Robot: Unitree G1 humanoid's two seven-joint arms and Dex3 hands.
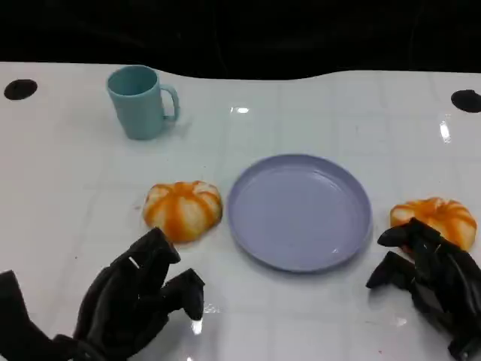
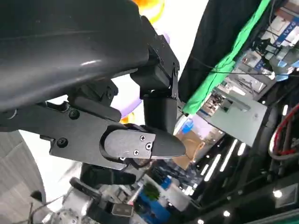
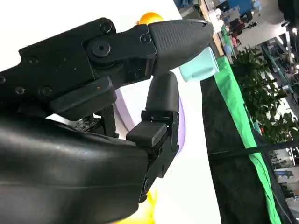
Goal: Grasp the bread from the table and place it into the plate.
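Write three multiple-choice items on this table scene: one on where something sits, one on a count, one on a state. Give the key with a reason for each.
1. Where does the teal mug stand?
A. On the plate
B. At the far left of the table, beyond the left bread
C. Beside the right hand

2. How many orange-striped bread pieces lie on the table?
A. One
B. Two
C. Four

3. What is the state of the plate?
A. Empty
B. Holding a bread
C. Turned upside down

Key: 1 B, the mug sits farther back than the left bread and left of the plate. 2 B, one bread lies left of the plate, the right bread lies on its other side. 3 A, the plate's lilac surface is bare and both breads are on the table; the left hand and right hand hold nothing.
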